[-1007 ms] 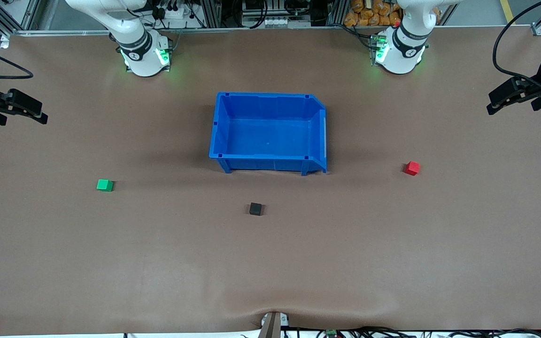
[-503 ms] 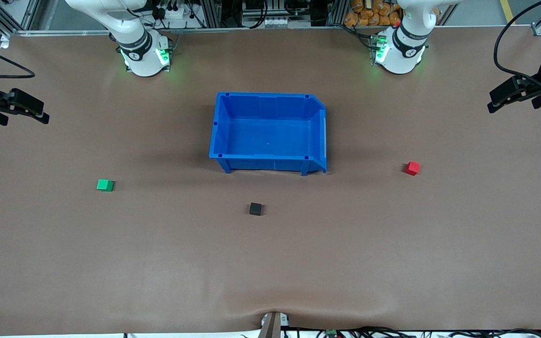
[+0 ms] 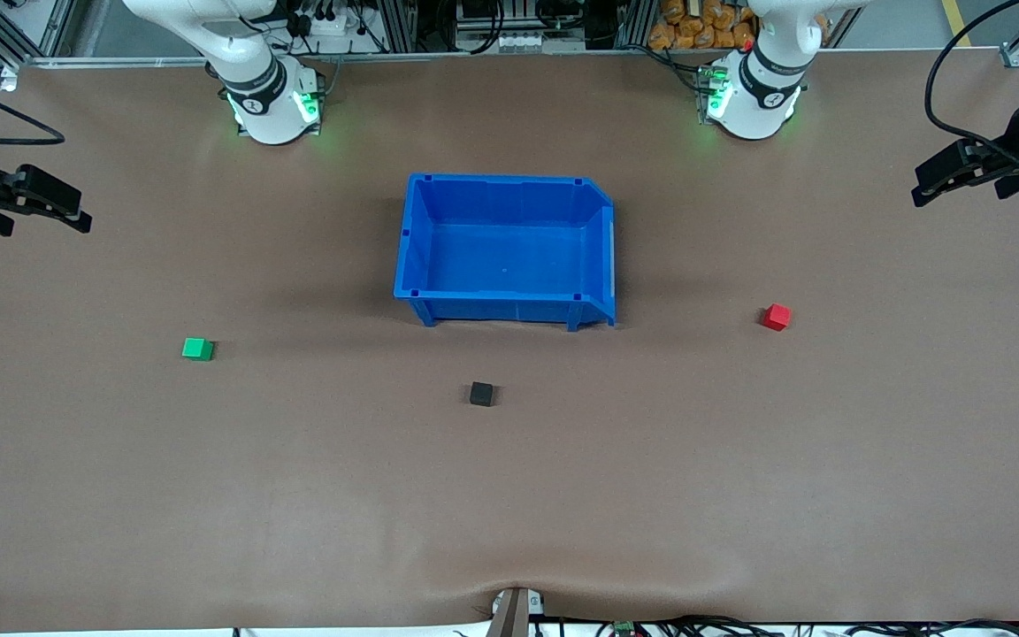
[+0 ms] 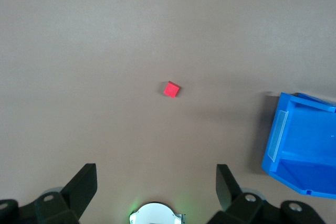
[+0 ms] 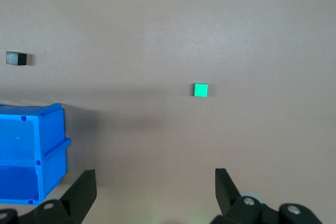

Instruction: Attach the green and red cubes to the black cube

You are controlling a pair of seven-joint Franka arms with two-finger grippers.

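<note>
The black cube (image 3: 481, 394) sits on the table, nearer to the front camera than the blue bin (image 3: 505, 248). The green cube (image 3: 197, 349) lies toward the right arm's end, the red cube (image 3: 776, 317) toward the left arm's end. All three are apart. My left gripper (image 3: 918, 195) is open and empty over the table's edge at the left arm's end. Its wrist view (image 4: 156, 174) shows the red cube (image 4: 171, 89). My right gripper (image 3: 83, 221) is open and empty over the opposite edge. Its wrist view (image 5: 155, 178) shows the green cube (image 5: 200, 89) and the black cube (image 5: 17, 58).
The blue bin stands open and empty in the middle of the table between the two arm bases. It also shows in the left wrist view (image 4: 304, 145) and the right wrist view (image 5: 31, 153). A clamp (image 3: 514, 610) sits at the table's front edge.
My left gripper has barely moved. The right gripper and the three cubes have not visibly moved.
</note>
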